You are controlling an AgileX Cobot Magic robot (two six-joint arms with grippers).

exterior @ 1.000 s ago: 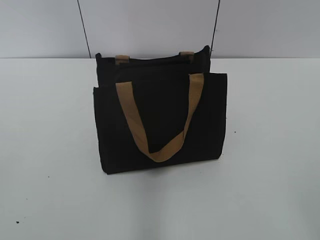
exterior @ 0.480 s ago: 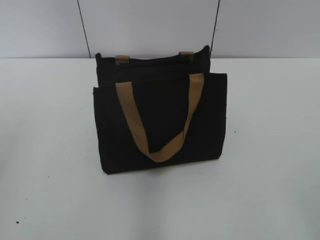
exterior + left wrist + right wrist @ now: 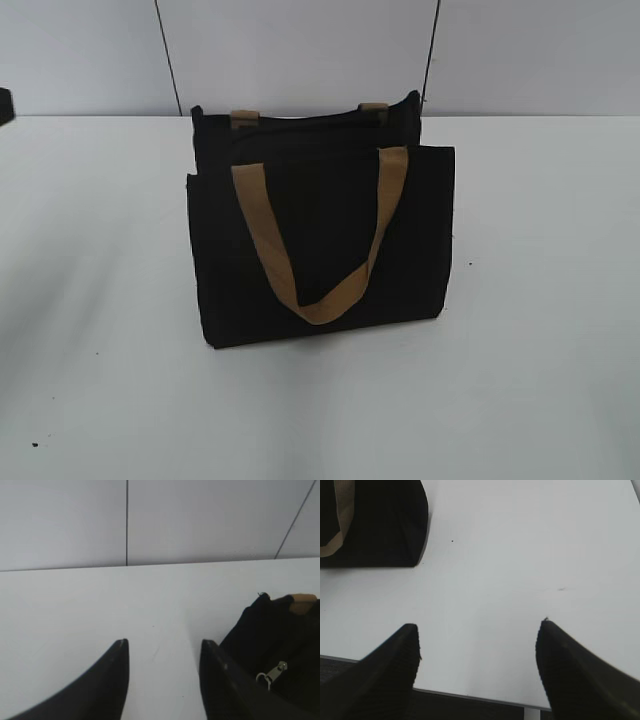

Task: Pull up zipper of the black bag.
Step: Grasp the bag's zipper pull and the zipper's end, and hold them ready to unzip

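The black bag point(image 3: 320, 225) stands upright in the middle of the white table, one tan handle point(image 3: 268, 240) hanging down its front. The zip line runs along its top edge point(image 3: 300, 121). In the left wrist view the bag point(image 3: 295, 640) is at the right, with the zipper's silver pull and ring point(image 3: 272, 672) lying on its end. My left gripper point(image 3: 162, 645) is open and empty over bare table, its right finger point(image 3: 215, 670) just left of the bag. My right gripper point(image 3: 477, 627) is open and empty near the table's front edge, the bag point(image 3: 385, 525) far up-left.
The white table point(image 3: 540, 300) runs back to a grey panelled wall point(image 3: 300, 50). A small dark shape point(image 3: 4, 105) shows at the far left edge of the exterior view. The table's front edge point(image 3: 470, 692) lies just under my right gripper.
A small dark shape has come into the far left edge of the exterior view. The bag has not moved.
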